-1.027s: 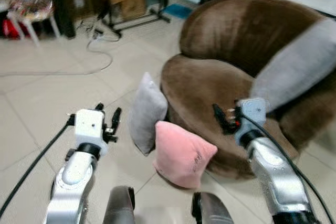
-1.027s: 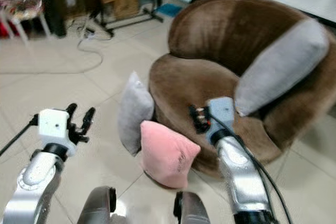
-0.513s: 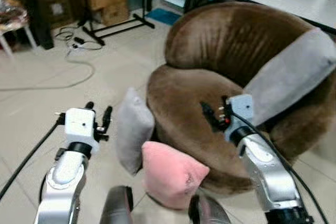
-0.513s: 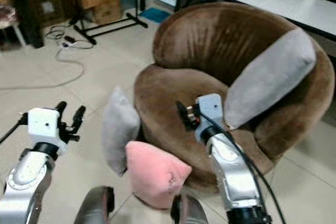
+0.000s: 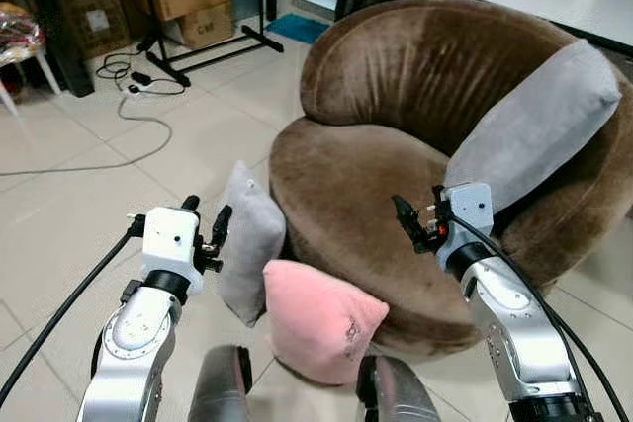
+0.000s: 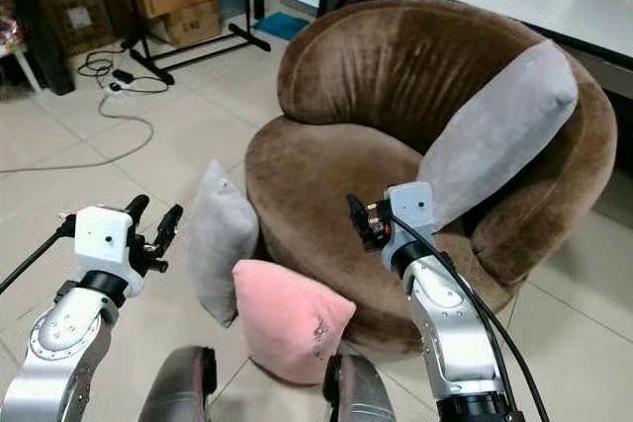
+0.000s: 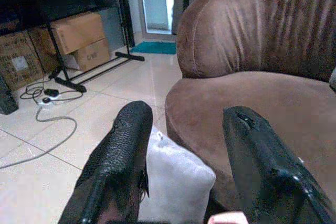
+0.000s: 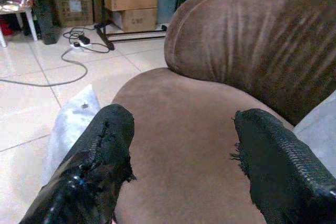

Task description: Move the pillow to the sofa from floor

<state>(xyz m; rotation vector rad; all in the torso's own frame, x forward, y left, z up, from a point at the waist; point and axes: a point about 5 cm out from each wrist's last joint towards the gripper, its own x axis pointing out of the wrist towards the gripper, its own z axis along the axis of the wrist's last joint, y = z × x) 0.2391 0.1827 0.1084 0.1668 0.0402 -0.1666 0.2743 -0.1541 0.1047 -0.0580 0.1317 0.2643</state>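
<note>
- Pink pillow (image 5: 318, 318) on floor, leaning against front of brown sofa (image 5: 376, 170); grey pillow (image 5: 249, 239) upright just beside it, also touching sofa front.
- Second grey cushion (image 5: 539, 126) already on sofa, against its arm.
- Left gripper (image 5: 206, 229) raised beside grey pillow, fingers spread, empty.
- Right gripper (image 5: 409, 222) over sofa seat, wide open, empty.
- Likely light, soft, compressible; fabric not slippery.
- Best pinched at a corner or top edge, deep enough to bunch the stuffing.
</note>
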